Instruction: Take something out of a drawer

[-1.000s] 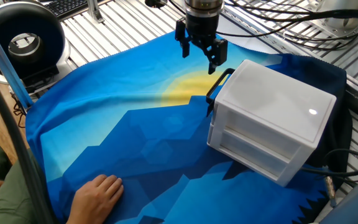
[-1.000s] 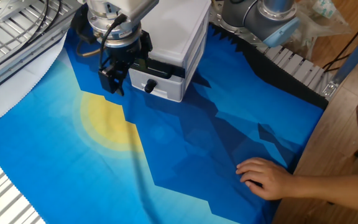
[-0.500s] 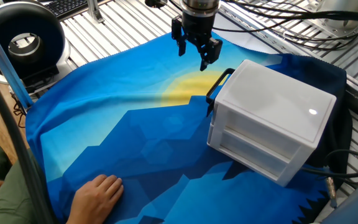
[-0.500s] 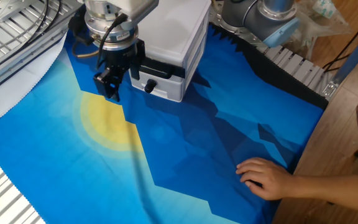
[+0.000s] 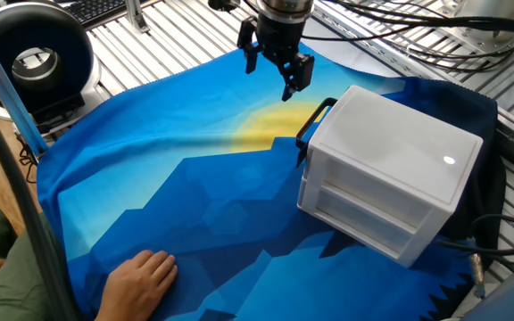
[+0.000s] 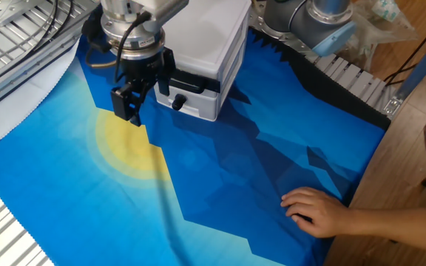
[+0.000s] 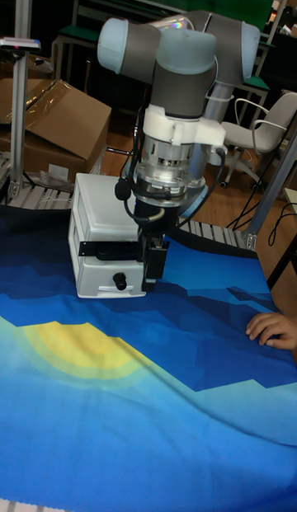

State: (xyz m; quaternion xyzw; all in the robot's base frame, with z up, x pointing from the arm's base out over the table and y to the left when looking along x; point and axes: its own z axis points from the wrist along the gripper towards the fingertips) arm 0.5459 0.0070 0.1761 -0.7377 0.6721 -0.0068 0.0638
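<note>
Since a second ago the gripper (image 5: pixel 272 71) has backed off from the black handle (image 5: pixel 315 119), drifting toward the far edge of the blue cloth (image 5: pixel 186 205); nothing else moved. Fingers (image 6: pixel 133 109) stand apart with nothing between them, tips pointing down over the yellow sun patch (image 6: pixel 128 144). They are clear of the drawer (image 7: pixel 111 251) and not touching the handle. Drawer is closed, flush with the white box (image 5: pixel 386 169), which sits near the cloth's right edge in one fixed view, handle side facing the sun patch. Lower drawer (image 7: pixel 115 281) has a small black knob (image 7: pixel 121 280) and is also closed. Wooden cube isn't visible in any view; can't tell where it is behind the cloudy plastic. Open room: most of the cloth in front of the handle is bare, from the sun patch across to the near edge. Only obstacle there is a person's hand (image 6: pixel 316 210), flat on the cloth at the near edge, well apart from the box and the gripper. Metal slatted table (image 5: pixel 177 40) borders the cloth on the far side; cables (image 5: pixel 391 36) run behind the box. Arm (image 7: pixel 177 108) comes down roughly vertical, wrist straight above the gripper, in the tall fixed view overlapping the box's right front corner. Gripper hangs above the cloth, not touching it.
</note>
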